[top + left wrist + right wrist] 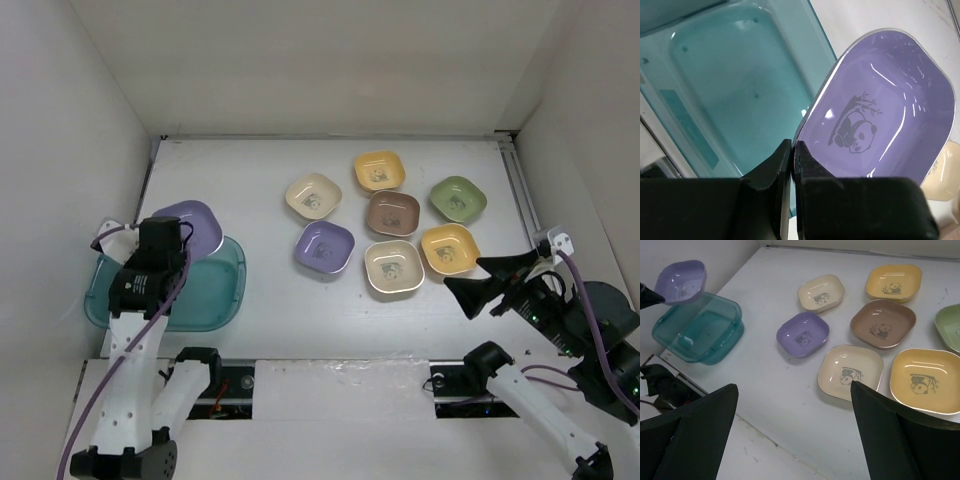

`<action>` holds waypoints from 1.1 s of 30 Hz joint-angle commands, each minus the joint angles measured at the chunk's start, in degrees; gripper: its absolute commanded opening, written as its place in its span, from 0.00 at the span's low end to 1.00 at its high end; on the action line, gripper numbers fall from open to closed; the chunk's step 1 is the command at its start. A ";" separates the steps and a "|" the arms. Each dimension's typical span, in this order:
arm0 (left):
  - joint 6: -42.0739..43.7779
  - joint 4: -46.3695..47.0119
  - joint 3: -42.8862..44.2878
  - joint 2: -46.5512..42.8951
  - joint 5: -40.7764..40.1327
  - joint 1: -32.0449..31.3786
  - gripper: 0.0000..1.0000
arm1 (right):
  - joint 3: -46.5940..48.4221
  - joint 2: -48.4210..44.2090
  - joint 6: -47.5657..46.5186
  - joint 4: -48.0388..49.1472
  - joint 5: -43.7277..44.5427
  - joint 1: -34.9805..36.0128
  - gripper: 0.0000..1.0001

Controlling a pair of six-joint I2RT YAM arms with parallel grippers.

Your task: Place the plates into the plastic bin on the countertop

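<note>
**Top view:** The left gripper (168, 238) is clamped on the rim of a purple plate (195, 225), holding it above the far rim of the plastic bin (225, 290) at the left side of the countertop (260, 170). Seven other plates (392, 212) cluster right of centre. The right gripper (465, 273) hangs just near of them, jaws spread wide and holding nothing.

**Left wrist:** The fingers are pinched tight on the purple plate's edge. Its panda print shows, and the bin lies below and to the left.

**Right wrist:** Between the parted fingers, the other plates rest on the countertop. The purple plate hangs over the bin at far left.
</note>
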 commanded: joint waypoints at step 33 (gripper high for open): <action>-23.87 -5.01 -7.01 6.26 1.14 2.08 0.03 | 4.04 -0.82 -2.04 4.46 -7.47 1.30 1.00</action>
